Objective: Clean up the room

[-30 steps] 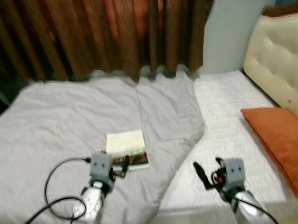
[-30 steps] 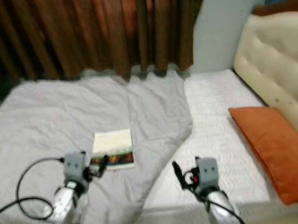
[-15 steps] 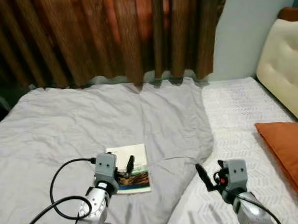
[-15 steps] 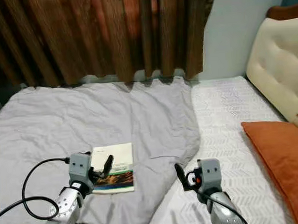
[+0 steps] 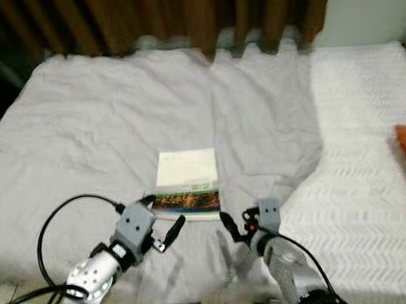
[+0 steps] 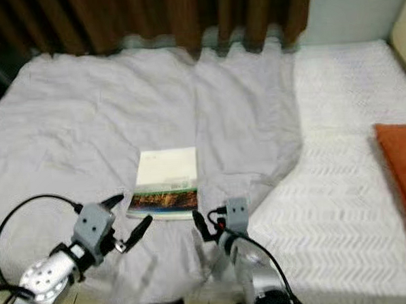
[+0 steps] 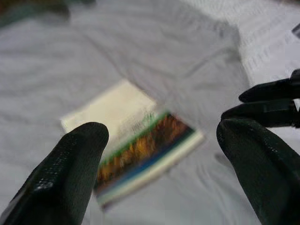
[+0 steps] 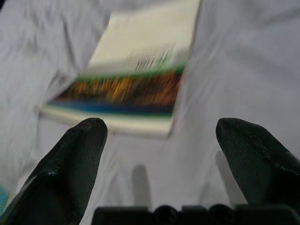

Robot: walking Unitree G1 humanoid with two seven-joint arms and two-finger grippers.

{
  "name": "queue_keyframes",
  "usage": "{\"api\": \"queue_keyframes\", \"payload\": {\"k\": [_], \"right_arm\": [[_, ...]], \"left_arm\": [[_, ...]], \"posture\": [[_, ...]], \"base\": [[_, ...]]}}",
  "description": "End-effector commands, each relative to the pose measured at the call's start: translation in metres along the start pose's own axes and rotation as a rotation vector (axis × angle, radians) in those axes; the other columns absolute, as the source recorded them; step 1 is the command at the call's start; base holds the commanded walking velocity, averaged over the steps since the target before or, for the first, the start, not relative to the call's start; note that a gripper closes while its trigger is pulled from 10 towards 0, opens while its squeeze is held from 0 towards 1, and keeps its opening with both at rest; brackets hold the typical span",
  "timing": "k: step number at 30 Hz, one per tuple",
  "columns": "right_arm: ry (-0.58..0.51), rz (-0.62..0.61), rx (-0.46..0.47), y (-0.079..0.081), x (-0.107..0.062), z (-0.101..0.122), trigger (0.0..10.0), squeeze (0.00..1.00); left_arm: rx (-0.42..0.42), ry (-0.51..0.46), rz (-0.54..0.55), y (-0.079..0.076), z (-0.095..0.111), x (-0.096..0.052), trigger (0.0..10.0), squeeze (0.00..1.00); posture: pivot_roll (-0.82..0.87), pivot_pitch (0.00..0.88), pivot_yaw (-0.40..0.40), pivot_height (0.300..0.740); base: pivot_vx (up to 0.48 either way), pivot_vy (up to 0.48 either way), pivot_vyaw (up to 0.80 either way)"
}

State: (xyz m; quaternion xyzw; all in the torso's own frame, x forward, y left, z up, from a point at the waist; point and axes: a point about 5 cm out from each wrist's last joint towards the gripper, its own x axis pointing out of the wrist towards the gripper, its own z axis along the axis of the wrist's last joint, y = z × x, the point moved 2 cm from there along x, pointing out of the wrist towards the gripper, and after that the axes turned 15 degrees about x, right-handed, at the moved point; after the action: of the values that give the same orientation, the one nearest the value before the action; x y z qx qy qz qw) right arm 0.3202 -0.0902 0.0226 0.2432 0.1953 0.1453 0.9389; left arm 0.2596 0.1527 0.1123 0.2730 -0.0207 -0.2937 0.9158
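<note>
Left eye view: book (image 5: 187, 183) flat on the grey duvet (image 5: 86, 137).
Both grippers, left gripper (image 5: 164, 222) and right gripper (image 5: 235, 226), hover with fingers spread; you'd pinch its near edge (thin, light, probably floppy).

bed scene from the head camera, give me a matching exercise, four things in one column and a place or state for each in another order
Things
1. thin book with the cream and landscape-picture cover
2. rumpled grey duvet
3. orange pillow
4. left tool

Places or states
A. at the right edge of the bed, on the white patterned sheet
B. open, just short of the book's near left corner
C. flat on the duvet, picture end toward the robot
D. spread over the left part of the bed

Pairs: 1-C, 2-D, 3-A, 4-B
</note>
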Motion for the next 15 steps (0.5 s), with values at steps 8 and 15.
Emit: {"api": "queue_keyframes", "payload": {"k": [8, 15], "right_arm": [[-0.032, -0.046, 0.006, 0.015, 0.02, 0.01, 10.0, 0.0], [-0.055, -0.078, -0.034, 0.023, 0.029, 0.02, 10.0, 0.0]], "left_arm": [[-0.024, 0.043, -0.02, -0.01, 0.026, -0.055, 10.0, 0.0], [-0.075, 0.116, -0.106, -0.044, 0.035, -0.086, 10.0, 0.0]], "posture": [[0.23, 0.591, 0.095, 0.74], [0.27, 0.626, 0.075, 0.74]], "base": [[0.0, 0.0, 0.0], [0.0, 0.0, 0.0]]}}
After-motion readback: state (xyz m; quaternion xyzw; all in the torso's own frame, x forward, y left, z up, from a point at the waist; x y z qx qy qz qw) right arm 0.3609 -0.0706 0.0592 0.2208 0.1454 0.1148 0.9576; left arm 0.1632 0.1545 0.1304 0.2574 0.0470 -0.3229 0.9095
